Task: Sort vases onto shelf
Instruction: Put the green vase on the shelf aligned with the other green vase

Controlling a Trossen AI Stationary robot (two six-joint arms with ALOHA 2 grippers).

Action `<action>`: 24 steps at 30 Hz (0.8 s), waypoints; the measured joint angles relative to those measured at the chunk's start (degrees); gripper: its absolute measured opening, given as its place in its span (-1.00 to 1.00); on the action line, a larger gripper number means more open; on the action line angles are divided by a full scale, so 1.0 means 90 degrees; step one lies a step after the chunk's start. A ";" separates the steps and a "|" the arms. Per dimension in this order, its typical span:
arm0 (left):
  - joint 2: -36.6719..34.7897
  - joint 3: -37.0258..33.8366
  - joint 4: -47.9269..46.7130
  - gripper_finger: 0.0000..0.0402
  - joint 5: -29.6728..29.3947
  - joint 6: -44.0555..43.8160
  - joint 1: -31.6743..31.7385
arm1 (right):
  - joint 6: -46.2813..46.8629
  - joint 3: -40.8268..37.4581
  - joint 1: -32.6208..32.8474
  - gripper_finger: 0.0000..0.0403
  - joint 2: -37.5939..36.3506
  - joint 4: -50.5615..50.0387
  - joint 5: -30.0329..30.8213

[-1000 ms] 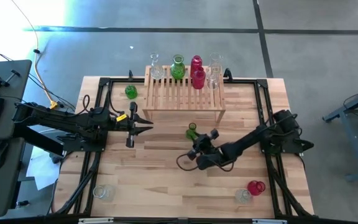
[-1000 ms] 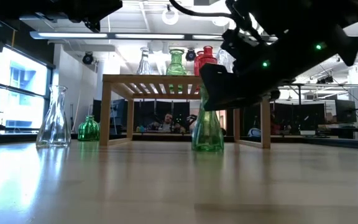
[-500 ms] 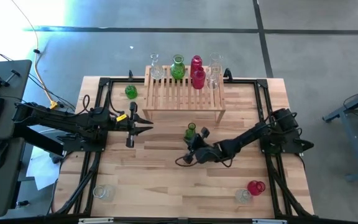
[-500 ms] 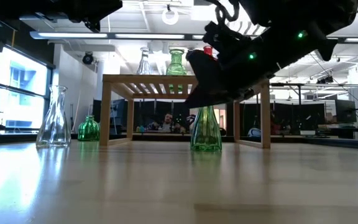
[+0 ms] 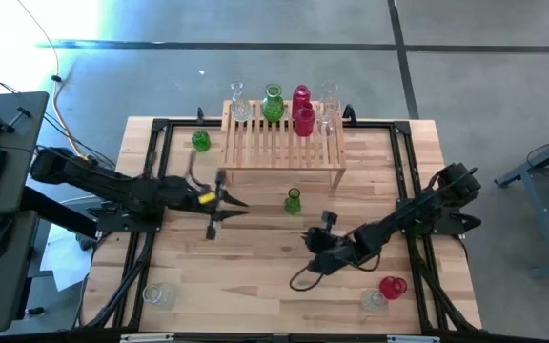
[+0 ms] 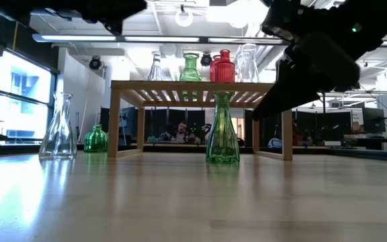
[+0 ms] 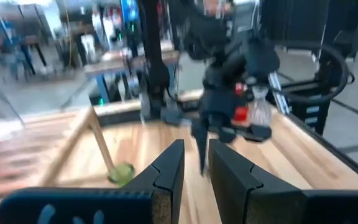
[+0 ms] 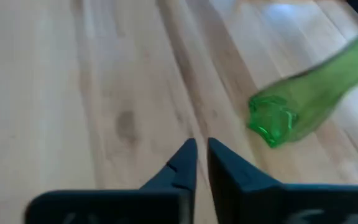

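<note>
The light-wood shelf [image 5: 282,143] stands at the table's far middle and carries clear, green and red vases [image 5: 300,95]. A green vase [image 5: 294,200] stands upright on its base on the table in front of the shelf [image 6: 222,138]. My right gripper [image 5: 315,238] hangs to the near right of it, shut and empty, slanting down [image 8: 200,152]; the green vase [image 8: 284,118] lies just ahead of it. My left gripper [image 5: 238,201] is level over the table left of the vase, with its fingers a narrow gap apart [image 7: 194,163] and nothing between them.
A round green vase [image 5: 201,141] sits left of the shelf. A red vase [image 5: 392,286] and a clear one [image 5: 375,300] stand at the near right corner, another clear one [image 5: 157,295] at the near left. A cable loop [image 5: 303,278] hangs under my right arm.
My right gripper has drawn back from the green vase's neck toward the near right, rolling as it went; the vase stays upright where it was. My left gripper has moved toward the table's right, closer to the green vase.
</note>
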 joint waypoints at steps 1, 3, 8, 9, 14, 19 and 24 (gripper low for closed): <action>0.0214 0.0075 -0.0013 -0.69 -0.0105 -0.0117 -0.0055 | 0.0070 0.0000 0.0013 -0.96 0.0000 -0.0052 0.0073; 0.0708 0.0227 -0.0013 -0.69 -0.0310 -0.0370 -0.0143 | 0.0085 0.0000 0.0032 -0.97 -0.0001 -0.0099 0.0231; 0.1983 0.0367 0.0315 -0.69 -0.1285 -0.1214 -0.0345 | 0.0006 -0.0002 0.0147 -0.98 -0.0203 -0.0286 0.0404; 0.2241 0.0369 0.0538 -0.68 -0.1494 -0.1323 -0.0375 | 0.0015 -0.0002 0.0195 -0.99 -0.0267 -0.0331 0.0489; 0.3392 0.0370 0.1888 -0.59 -0.2599 -0.1477 -0.0498 | 0.0244 -0.0005 0.0640 -0.99 -0.0719 -0.0810 0.1219; 0.4112 0.0629 0.2625 -0.34 -0.3454 -0.1590 -0.0498 | 0.0610 -0.0005 0.1163 -1.00 -0.1049 -0.1117 0.1870; 0.4753 0.1181 0.2631 -0.03 -0.3590 -0.1703 -0.0494 | 0.0713 -0.0005 0.1490 -1.00 -0.1127 -0.1143 0.2258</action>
